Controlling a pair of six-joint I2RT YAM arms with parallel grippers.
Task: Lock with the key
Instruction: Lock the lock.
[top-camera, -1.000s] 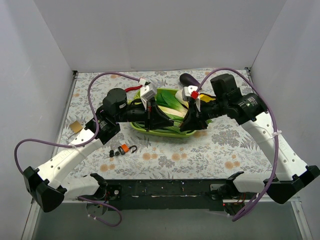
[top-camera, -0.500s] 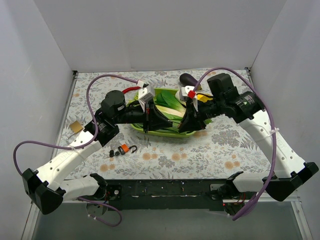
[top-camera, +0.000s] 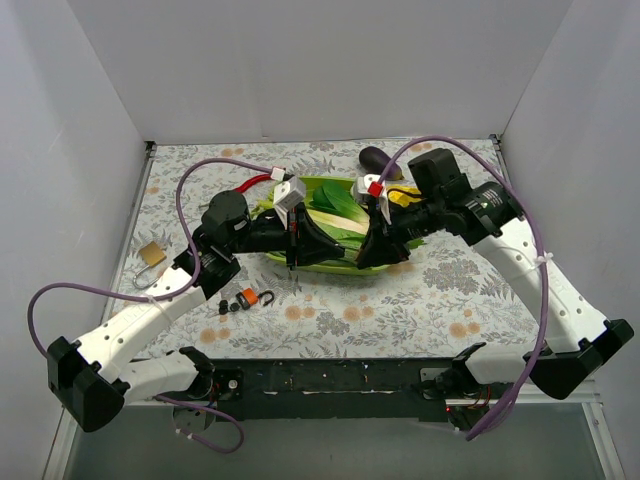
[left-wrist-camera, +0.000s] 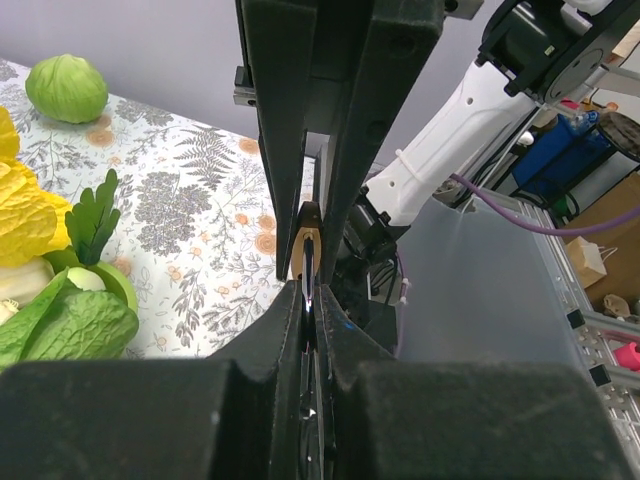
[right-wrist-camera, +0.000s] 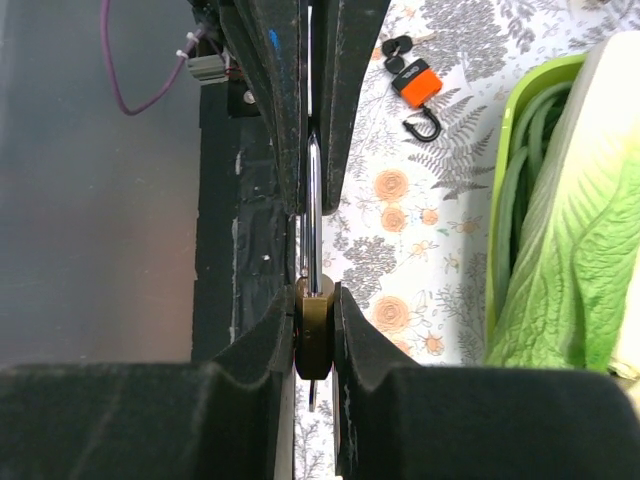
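My two grippers meet tip to tip above the front rim of the green tray (top-camera: 300, 264). My right gripper (top-camera: 366, 257) is shut on the brass padlock body (right-wrist-camera: 314, 335), which also shows in the left wrist view (left-wrist-camera: 308, 232). The silver shackle (right-wrist-camera: 313, 210) runs from the body straight into my left gripper (top-camera: 338, 255), which is shut on it (left-wrist-camera: 309, 285). A thin metal tip (right-wrist-camera: 312, 396), perhaps the key, sticks out of the body's far end. In the top view the padlock is hidden between the fingers.
The tray holds leafy vegetables (top-camera: 335, 205). A small orange padlock with black keys (top-camera: 250, 297) lies on the flowered cloth in front of it, also in the right wrist view (right-wrist-camera: 415, 85). A tan object (top-camera: 152, 253) lies at the left, an aubergine (top-camera: 375, 158) at the back.
Both arms have sunk slightly while the grippers stayed joined over the tray. Both holds are unchanged.
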